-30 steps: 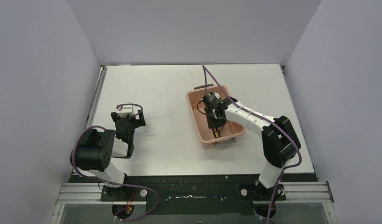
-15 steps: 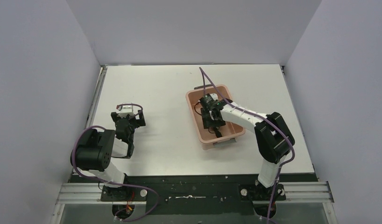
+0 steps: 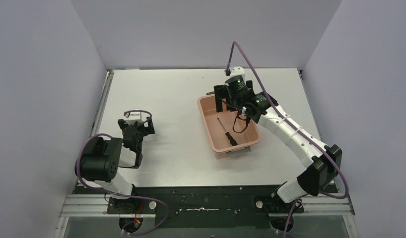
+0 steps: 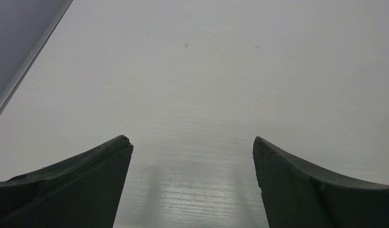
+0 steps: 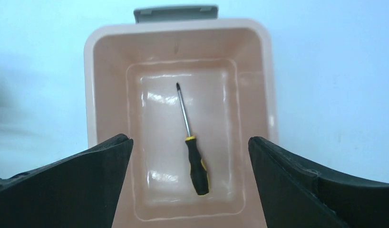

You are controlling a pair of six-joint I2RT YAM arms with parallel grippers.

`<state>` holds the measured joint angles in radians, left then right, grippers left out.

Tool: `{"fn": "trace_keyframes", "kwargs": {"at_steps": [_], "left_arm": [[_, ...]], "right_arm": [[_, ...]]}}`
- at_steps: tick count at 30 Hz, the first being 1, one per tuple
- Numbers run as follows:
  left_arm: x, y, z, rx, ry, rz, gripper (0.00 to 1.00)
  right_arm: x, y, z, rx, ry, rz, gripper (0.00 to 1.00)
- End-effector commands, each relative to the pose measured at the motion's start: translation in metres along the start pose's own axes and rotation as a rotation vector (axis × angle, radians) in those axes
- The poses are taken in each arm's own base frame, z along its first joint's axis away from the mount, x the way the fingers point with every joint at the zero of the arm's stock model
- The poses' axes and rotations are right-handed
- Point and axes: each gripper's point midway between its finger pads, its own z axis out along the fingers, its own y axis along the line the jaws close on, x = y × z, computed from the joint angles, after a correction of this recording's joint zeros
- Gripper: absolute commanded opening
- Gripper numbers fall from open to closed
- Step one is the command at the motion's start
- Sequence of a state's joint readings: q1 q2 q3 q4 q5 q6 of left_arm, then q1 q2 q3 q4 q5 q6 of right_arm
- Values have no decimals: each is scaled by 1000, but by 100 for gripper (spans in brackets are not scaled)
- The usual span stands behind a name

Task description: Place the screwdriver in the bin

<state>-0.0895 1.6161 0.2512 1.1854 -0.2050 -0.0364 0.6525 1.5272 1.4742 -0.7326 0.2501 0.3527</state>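
Since the right wrist view looks straight down into the bin [image 5: 90, 95], the screwdriver [image 5: 192, 142] reads best there: thin silver shaft, small tip, yellow collar, black handle with a yellow stripe, lying flat on the bin floor about mid-tub and touching no wall. The bin is salmon-pink with rounded corners, and a grey handle [image 5: 176, 12] shows at its short end at the top of the frame. In that view the shaft tip points to the top of the frame and the handle to the bottom, leaning slightly right. The long axis runs along the bin's long side. The top view shows what the wrist views cannot, the whole layout: the bin [image 3: 206, 124] sits right of centre on the white desk [image 3: 161, 99], and the screwdriver [image 3: 226, 131] lies diagonally, tip upper left, handle lower right. Colour detail is too small there. The right tool [image 5: 189, 138] hangs above the bin's far end, fingers spread wide, holding nothing. The left tool [image 4: 191, 140] is at the left of the top view, well apart from the bin. Its wrist view shows only bare desk between wide-open fingers, and it has hold of nothing.
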Motion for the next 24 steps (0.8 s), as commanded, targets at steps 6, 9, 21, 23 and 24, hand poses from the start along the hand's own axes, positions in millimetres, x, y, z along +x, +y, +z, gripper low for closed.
{"fn": "trace_keyframes", "kwargs": {"at_steps": [6,9,21,23,24], "left_arm": [[-9,0,1,7,-33,3,97],[-10,0,1,5,-34,2,97],[-9,0,1,6,-32,2,97],[-9,0,1,6,-32,2,97],[-9,0,1,6,-32,3,97]], "right_arm": [[-51,-130,-38,284,-277,72,100],[-22,-181,-32,387,-307,137,100],[107,-238,22,524,-309,279,100],[117,-238,28,524,-288,282,100],[121,-237,29,520,-281,279,100]]}}
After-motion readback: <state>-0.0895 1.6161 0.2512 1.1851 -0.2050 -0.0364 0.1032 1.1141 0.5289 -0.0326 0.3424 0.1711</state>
